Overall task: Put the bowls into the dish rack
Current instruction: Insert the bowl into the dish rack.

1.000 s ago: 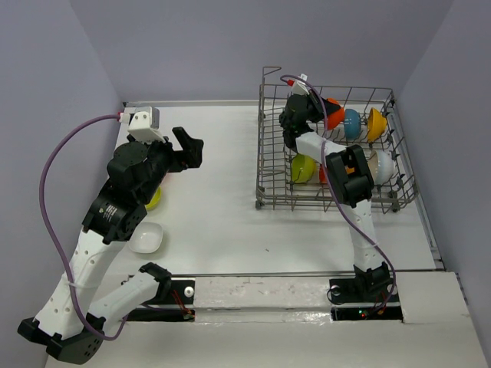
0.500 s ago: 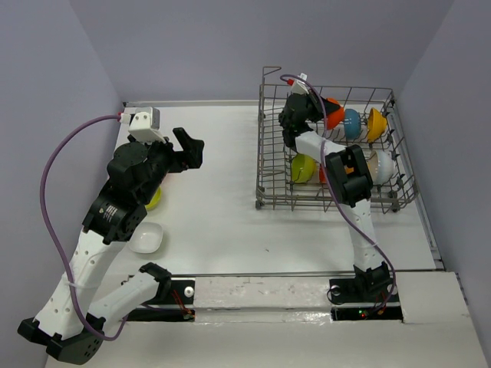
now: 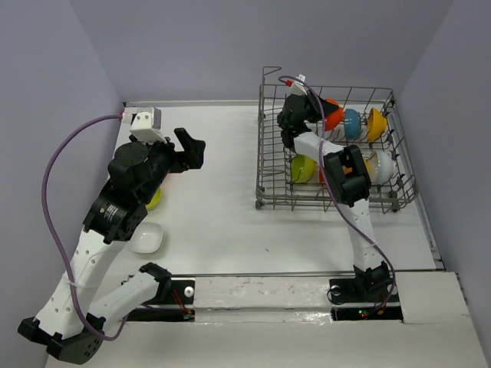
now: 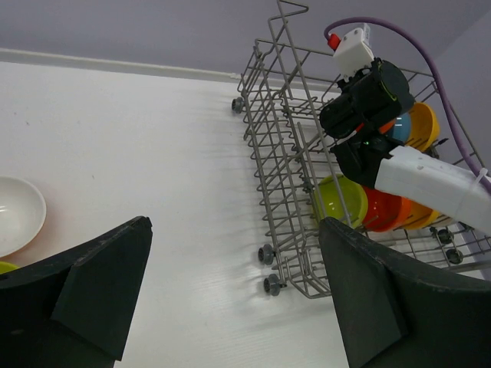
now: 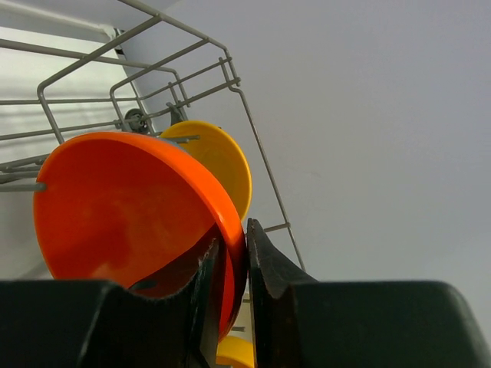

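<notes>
The grey wire dish rack [image 3: 265, 153] stands at the far right. My right gripper [image 3: 311, 115] is inside it at the back, shut on the rim of a red-orange bowl [image 3: 333, 115]. In the right wrist view the fingers [image 5: 230, 261] pinch that bowl's rim [image 5: 115, 207], with an orange-yellow bowl [image 5: 222, 165] behind it. A blue bowl [image 3: 352, 123], an orange-yellow bowl [image 3: 376, 123], a lime green bowl [image 3: 303, 167] and a white bowl [image 3: 383, 163] sit in the rack. My left gripper [image 3: 188, 149] is open and empty above the table's left side [image 4: 238, 307].
A squarish white bowl [image 3: 146, 238] and a lime bowl [image 3: 153, 199], partly under the left arm, lie on the table at the left. A round white bowl [image 4: 17, 215] shows in the left wrist view. Tall rack walls [image 4: 276, 153] surround the right arm.
The right gripper has shifted very slightly toward the rack's left side with the red-orange bowl. The left arm has hardly moved.
</notes>
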Tool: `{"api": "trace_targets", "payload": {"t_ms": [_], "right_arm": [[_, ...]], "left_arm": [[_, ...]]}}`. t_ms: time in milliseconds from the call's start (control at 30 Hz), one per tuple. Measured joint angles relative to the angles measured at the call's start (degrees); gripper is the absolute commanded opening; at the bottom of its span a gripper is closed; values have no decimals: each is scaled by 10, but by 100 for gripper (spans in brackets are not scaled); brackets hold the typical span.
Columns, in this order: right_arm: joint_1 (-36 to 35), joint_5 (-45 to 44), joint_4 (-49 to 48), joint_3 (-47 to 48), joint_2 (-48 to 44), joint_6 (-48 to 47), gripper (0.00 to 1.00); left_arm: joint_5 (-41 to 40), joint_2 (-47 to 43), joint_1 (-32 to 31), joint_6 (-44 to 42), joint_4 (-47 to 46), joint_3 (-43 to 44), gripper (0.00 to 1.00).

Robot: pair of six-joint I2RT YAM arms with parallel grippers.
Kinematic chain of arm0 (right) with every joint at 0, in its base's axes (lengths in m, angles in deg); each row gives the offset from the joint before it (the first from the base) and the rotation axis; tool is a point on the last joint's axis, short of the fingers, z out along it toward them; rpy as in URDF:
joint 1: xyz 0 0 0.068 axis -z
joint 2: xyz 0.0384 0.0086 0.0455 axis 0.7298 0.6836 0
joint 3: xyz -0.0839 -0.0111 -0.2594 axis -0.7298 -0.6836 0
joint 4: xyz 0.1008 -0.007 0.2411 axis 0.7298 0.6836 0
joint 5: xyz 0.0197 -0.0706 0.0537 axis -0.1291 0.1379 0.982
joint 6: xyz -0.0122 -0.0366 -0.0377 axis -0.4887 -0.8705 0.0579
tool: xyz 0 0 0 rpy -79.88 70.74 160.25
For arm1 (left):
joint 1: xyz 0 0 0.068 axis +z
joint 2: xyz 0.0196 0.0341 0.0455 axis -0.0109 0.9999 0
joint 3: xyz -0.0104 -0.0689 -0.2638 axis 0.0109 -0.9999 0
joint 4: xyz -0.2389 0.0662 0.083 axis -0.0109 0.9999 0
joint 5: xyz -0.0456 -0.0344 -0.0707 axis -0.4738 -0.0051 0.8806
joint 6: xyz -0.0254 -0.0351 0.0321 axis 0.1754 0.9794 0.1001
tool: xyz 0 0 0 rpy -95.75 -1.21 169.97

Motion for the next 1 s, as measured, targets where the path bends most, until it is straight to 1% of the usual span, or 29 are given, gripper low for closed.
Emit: {"api": "trace_targets", "payload": {"t_ms": [133,367,533,600,733,833,933,1000], "right_arm": [[-1,0,0,2,4,0,31],[-4,0,0,6,13,0,37],[-4,0,1,6,14,5,39],[-4,0,3,6,14,11,43],[-4,1,17,6,14,20,45],[-4,1,20,6,14,26,48],[-4,2,26,6,14,30,49],[-4,2,28,6,14,30,51]], "left_arm": [[1,0,0,0,0,0,99],[2,0,0,0,0,0,99],[2,0,0,0,0,0,99],[2,0,0,0,0,0,99],[2,0,0,0,0,0,99],[2,0,0,0,0,0,99],[2,0,0,0,0,0,99],[2,0,0,0,0,0,99]]}}
